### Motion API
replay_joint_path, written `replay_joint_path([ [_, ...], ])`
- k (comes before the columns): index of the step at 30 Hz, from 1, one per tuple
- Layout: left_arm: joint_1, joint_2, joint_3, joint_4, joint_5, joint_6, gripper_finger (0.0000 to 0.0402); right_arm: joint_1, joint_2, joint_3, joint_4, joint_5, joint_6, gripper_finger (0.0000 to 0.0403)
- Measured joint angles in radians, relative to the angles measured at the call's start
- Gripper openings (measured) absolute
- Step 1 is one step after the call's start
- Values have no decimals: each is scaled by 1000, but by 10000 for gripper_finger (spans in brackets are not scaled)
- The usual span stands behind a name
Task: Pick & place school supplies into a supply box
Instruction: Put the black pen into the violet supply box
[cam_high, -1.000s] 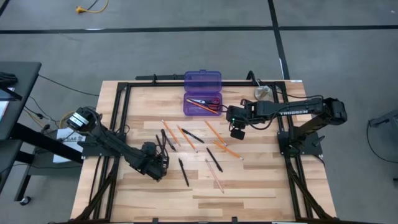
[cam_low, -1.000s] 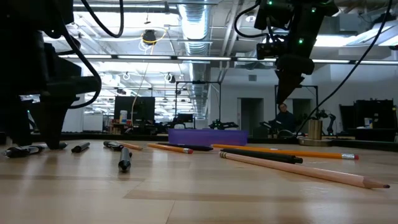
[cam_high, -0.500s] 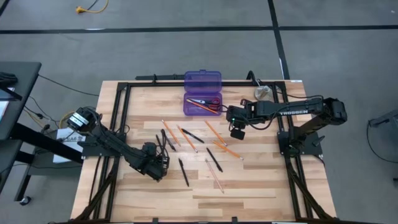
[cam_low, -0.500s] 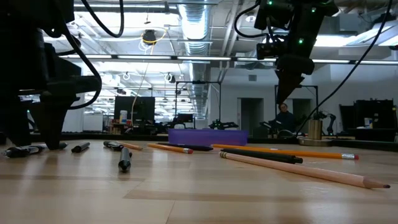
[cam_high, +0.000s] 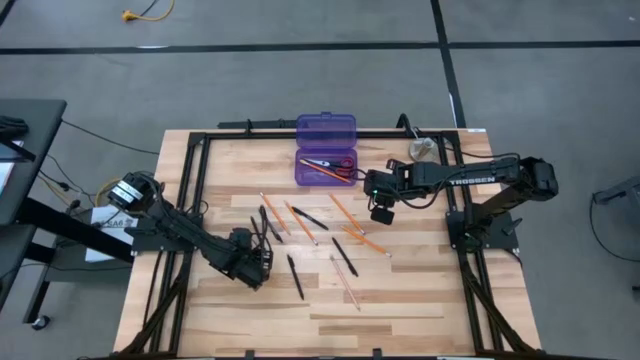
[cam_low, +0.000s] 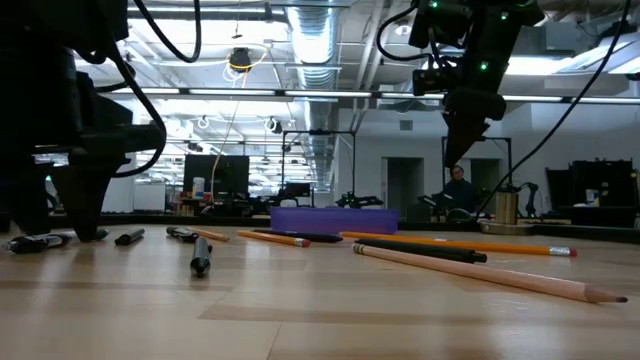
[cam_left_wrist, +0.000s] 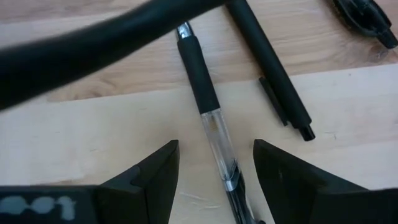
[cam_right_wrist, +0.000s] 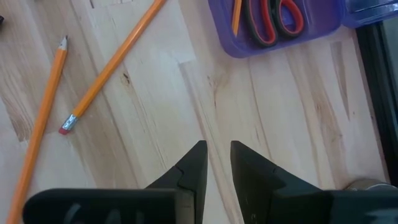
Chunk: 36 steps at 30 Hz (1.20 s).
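a wooden table (cam_high: 400, 300) seen from above, with two dark robot arms reaching in from either side.

on the left, the left gripper (cam_high: 258, 262) sits low over the table's left-centre, beside a cluster of black pens (cam_high: 265, 222). in its wrist view its two dark fingers (cam_left_wrist: 152, 174) stand wide apart, with a black pen with a clear barrel (cam_left_wrist: 211, 118) lying on the wood between them and touched by neither finger. a second black pen (cam_left_wrist: 270, 74) lies just beside the first.

across the middle of the table, orange pencils (cam_high: 300, 222) and more black pens (cam_high: 345, 256) are scattered loose, one pale pencil (cam_high: 346, 283) lying nearest the front edge. in the low view a black pen (cam_low: 200, 256) lies close to the camera on the left and a long pencil (cam_low: 480, 272) runs out to the right.

at the back centre lies the purple supply box (cam_high: 325, 168), its hinged lid (cam_high: 326, 128) folded open behind it. inside are red-handled scissors (cam_high: 340, 163) and an orange pencil (cam_high: 322, 172).

to the right, the right gripper (cam_high: 382, 210) hovers above the table, just to the right of the box and clear of it. its fingers (cam_right_wrist: 189, 165) are narrow, almost together, and hold nothing; bare wood shows between them, with two orange pencils (cam_right_wrist: 93, 81) lying off to one side and the box corner well ahead.

a round grey metal disc (cam_high: 421, 148) rests near the back right corner.
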<state>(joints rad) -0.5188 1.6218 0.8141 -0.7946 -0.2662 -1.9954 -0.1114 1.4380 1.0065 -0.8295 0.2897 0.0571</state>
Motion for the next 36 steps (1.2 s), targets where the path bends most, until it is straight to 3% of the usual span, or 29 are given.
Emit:
replay_joint_path([
  [9,23,0,0,-1,19,34,187,0,0,0,0,0,-6,66],
  [27,33,0,0,0,25,65,54,0,0,0,1,0,-13,66],
  [36,33,0,0,-1,24,44,36,0,0,0,1,0,-17,66],
])
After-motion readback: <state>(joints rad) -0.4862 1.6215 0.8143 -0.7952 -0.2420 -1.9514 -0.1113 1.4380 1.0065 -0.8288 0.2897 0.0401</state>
